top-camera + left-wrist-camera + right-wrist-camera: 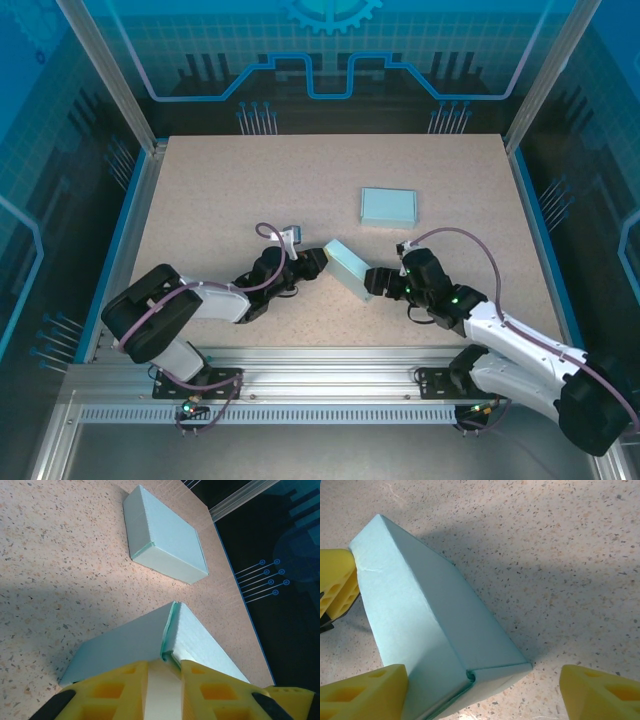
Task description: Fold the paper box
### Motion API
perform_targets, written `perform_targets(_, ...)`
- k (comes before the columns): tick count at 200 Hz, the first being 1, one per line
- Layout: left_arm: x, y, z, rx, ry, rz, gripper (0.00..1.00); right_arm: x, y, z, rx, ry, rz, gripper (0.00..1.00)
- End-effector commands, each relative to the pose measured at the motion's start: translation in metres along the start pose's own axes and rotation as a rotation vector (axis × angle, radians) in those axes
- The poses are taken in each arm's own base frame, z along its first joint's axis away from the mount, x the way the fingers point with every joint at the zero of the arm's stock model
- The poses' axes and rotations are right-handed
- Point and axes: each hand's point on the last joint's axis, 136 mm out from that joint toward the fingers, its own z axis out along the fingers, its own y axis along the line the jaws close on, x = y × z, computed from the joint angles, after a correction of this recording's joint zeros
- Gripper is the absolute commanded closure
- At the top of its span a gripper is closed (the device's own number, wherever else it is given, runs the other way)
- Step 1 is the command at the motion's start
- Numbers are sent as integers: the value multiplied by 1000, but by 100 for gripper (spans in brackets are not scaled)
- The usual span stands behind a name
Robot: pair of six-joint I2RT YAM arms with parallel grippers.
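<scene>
A pale blue paper box lies tilted at the table's middle front, between my two grippers. In the left wrist view my left gripper is shut on the near end of the paper box, with a pale panel pinched between the yellow fingers. From above, the left gripper meets the box's left end. My right gripper stands open around the box's other end; a corner sits between the fingers, close to the left finger and well apart from the right one. From above, the right gripper is at the box's lower right.
A second, closed blue box lies flat further back and to the right, also seen in the left wrist view. The speckled table has blue side rails and a metal rail along the near edge.
</scene>
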Motion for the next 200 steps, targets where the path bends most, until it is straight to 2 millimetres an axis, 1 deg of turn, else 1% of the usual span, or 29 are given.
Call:
perform_targets(1,46,64,-10,-237,159,2,76,32,-22,7,60,121,-2,24)
perform_targets(14,46,66,-10,-244,161,7,76,40,-27,9,66,139,2,28)
perform_targets(44,45,71,-11,-267,153,12,76,61,-42,11,88,181,25,46)
perform_targets(61,45,73,-11,-276,153,13,76,72,-49,9,93,200,32,51)
perform_targets(82,43,73,-9,-279,151,11,76,79,-55,6,99,217,35,59)
perform_targets(107,41,75,-10,-288,143,5,77,85,-62,5,116,226,44,71)
perform_targets(134,35,74,-12,-285,127,10,77,85,-64,9,111,215,51,72)
perform_targets(164,20,61,-16,-259,98,53,75,76,-56,12,89,196,41,71)
perform_targets(179,11,51,-19,-247,77,88,71,70,-52,12,85,185,35,70)
perform_targets(200,-8,33,-25,-222,38,155,63,61,-49,11,90,163,24,66)
